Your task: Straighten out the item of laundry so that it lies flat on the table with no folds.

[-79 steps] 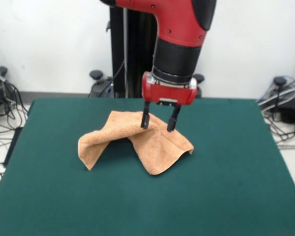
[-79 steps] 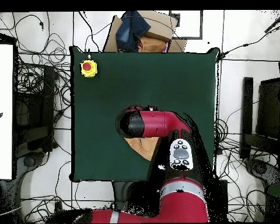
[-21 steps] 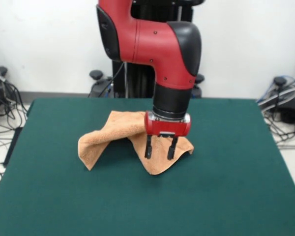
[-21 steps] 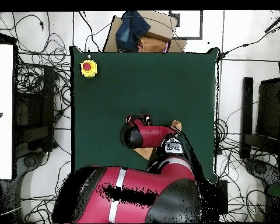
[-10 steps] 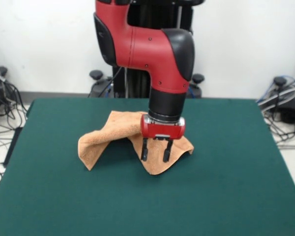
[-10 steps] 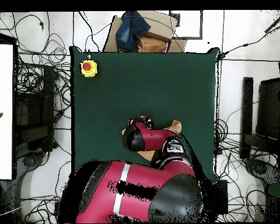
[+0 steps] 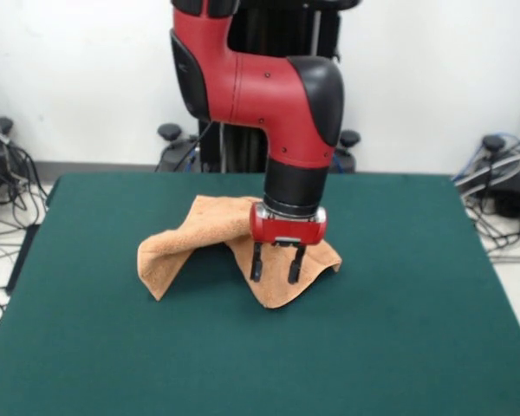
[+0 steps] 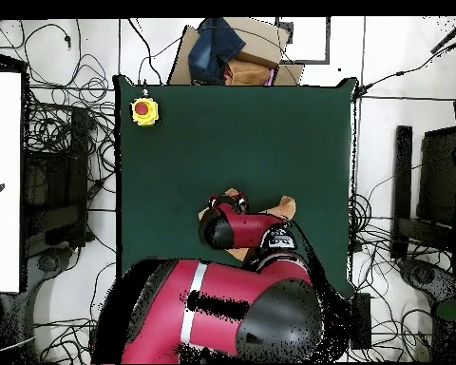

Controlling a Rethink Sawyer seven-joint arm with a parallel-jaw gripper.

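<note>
Gripper (image 7: 276,270) open, empty, over crumpled towel (image 7: 186,238) near its 5 o'clock corner; I see table (image 7: 416,329) elsewhere bare but for a yellow box with a red button.

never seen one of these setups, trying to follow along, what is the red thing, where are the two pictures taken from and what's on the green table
The red and black thing is a robot arm. At its tip is the tool, two dark fingers that can pinch things.

One picture is taken from across the table, facing the robot. The other looks straight down from above, so the arm covers much of the scene there.

On the dark green table lies a small peach-orange towel, rumpled and folded over itself, not flat. In the view from above, a yellow box with a red button sits in one table corner.

Nothing is held: the tool is open, its fingers pointing down over the towel's near corner, seemingly ready to pinch the cloth.
</note>
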